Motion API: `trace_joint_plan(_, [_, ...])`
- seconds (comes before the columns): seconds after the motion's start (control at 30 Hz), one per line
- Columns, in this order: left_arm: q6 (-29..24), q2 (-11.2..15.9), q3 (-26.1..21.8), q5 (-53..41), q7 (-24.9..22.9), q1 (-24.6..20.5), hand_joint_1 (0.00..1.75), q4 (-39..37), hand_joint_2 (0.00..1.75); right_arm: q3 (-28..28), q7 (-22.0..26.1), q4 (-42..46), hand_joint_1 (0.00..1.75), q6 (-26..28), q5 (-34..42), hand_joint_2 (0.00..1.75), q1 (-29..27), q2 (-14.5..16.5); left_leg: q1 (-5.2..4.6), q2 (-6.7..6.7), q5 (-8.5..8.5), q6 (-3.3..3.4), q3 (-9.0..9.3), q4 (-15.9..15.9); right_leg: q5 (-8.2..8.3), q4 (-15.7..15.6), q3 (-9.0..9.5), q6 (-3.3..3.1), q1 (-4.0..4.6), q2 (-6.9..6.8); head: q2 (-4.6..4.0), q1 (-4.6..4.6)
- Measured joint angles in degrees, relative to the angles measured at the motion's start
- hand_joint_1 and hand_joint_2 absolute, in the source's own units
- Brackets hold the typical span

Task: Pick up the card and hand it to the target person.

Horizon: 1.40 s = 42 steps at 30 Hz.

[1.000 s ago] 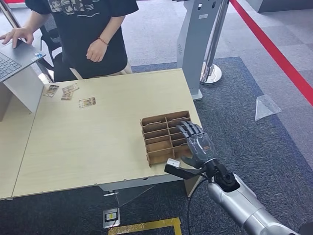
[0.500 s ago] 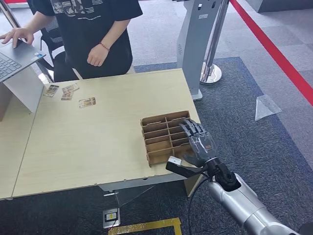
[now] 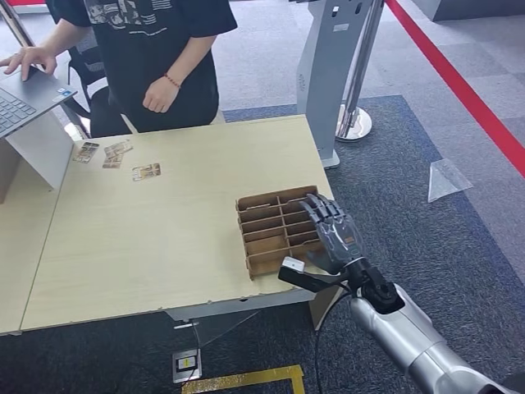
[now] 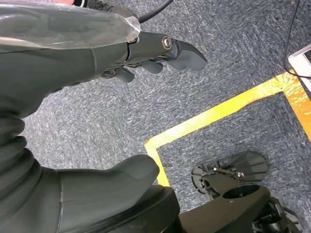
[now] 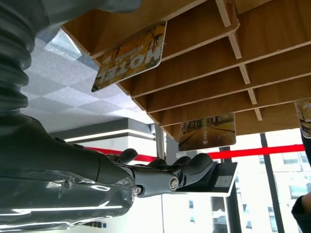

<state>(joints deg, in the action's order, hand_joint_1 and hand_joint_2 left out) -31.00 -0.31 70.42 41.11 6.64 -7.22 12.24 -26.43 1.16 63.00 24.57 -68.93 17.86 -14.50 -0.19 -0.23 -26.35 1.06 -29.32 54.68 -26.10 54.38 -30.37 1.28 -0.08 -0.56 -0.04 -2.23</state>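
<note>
A light wooden table (image 3: 167,238) filled the middle and left of the head view. A brown slotted wooden tray (image 3: 276,229) sat at its lower right, near the front edge. Four small cards (image 3: 146,171) lay loose toward the upper left. At the far left edge, an open laptop (image 3: 25,97) rested on a slanted stand (image 3: 38,149).

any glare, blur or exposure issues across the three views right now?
Head view: even indoor light, slightly soft, the cards by the person too small to read. Right wrist view: turned, bright windows blown out behind the right hand, the card in the wooden rack sharp enough to read. Left wrist view: carpet sharp, glare on the clear cover over the left hand.
</note>
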Motion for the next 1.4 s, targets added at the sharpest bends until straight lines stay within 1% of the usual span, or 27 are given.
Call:
trace_joint_plan(0.43, [0.0, 0.0, 0.0, 0.0, -0.2, 0.0, 0.00, 0.0, 1.75, 0.0, 0.1, -0.1, 0.17, -0.2, 0.1, 1.75, 0.2, 0.0, 0.00, 0.00, 0.00, 0.00, -0.01, 0.0, 0.00, 0.0, 0.00, 0.00, 0.00, 0.00, 0.00, 0.00])
trace_joint_plan(0.7, [0.0, 0.0, 0.0, 0.0, -0.2, 0.0, 0.00, 0.0, 1.75, 0.3, 0.1, -0.1, 0.17, -0.6, 0.2, 1.75, 0.2, -0.1, 0.00, 0.00, 0.00, 0.00, 0.00, 0.0, 0.00, 0.0, -0.01, 0.00, 0.00, 0.00, 0.00, 0.00])
trace_joint_plan(1.07, [0.2, 0.2, 0.0, 0.0, 0.0, 0.3, 0.00, 0.0, 1.75, 1.5, -0.6, 2.8, 0.17, -4.3, -0.1, 1.75, -1.0, -2.2, 0.00, 0.00, 0.00, 0.00, 0.00, 0.0, 0.00, 0.0, -0.02, 0.00, 0.00, 0.01, 0.00, 0.00])
trace_joint_plan(1.17, [0.3, 0.2, 0.0, 0.0, 0.1, 0.4, 0.00, 0.0, 1.75, 1.8, -0.8, 3.9, 0.20, -4.9, -0.3, 1.75, -1.4, -2.6, 0.00, 0.01, 0.00, 0.00, 0.01, 0.0, 0.00, 0.0, -0.02, 0.00, 0.00, 0.01, 0.00, 0.00])
trace_joint_plan(1.23, [0.3, 0.3, 0.0, 0.0, 0.2, 0.4, 0.00, 0.0, 1.75, 2.0, -0.8, 4.5, 0.37, -5.1, -0.3, 1.75, -1.7, -2.9, 0.00, 0.01, 0.00, 0.00, 0.01, 0.0, 0.00, 0.0, -0.02, 0.00, 0.00, 0.01, 0.00, 0.01])
trace_joint_plan(1.3, [0.3, 0.3, 0.0, 0.0, 0.2, 0.4, 0.00, 0.0, 1.75, 2.2, -0.8, 5.1, 0.64, -5.3, -0.3, 1.75, -2.0, -3.1, 0.00, 0.01, 0.00, 0.00, 0.01, 0.0, 0.00, 0.0, -0.02, 0.00, 0.00, 0.01, 0.00, 0.01])
trace_joint_plan(1.4, [0.3, 0.3, 0.0, 0.1, 0.2, 0.4, 0.00, 0.0, 1.75, 2.4, -0.8, 5.8, 0.89, -5.5, -0.3, 1.75, -2.3, -3.4, 0.00, 0.01, 0.00, 0.00, 0.01, 0.0, 0.00, 0.0, -0.02, 0.00, 0.00, 0.02, 0.00, 0.01])
